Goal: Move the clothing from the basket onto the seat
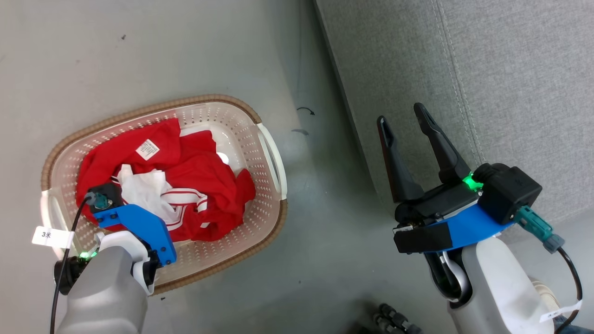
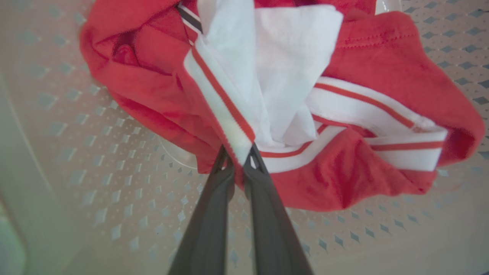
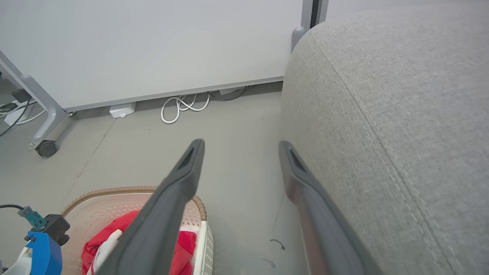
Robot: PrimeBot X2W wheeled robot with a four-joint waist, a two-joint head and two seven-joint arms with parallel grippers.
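The clothing (image 1: 199,174) inside the basket (image 1: 234,127) is red, with white panels and white bands carrying thin red stripes. Its small white label (image 1: 147,149) bears print too fine to read. The basket is cream-white, perforated in a regular dot pattern under a brown woven-look rim; beside the basket, the seat (image 1: 510,93) is light-grey woven fabric with pale stitched seams, and the floor (image 1: 139,55) is plain grey.

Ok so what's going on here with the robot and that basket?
The robot is working on the basket, which sits on the floor. Its left gripper is down inside, shut on the white striped edge of the red clothing, and the whole pile lies in the basket. The right gripper hangs open and empty beside the grey seat, where no clothing shows.
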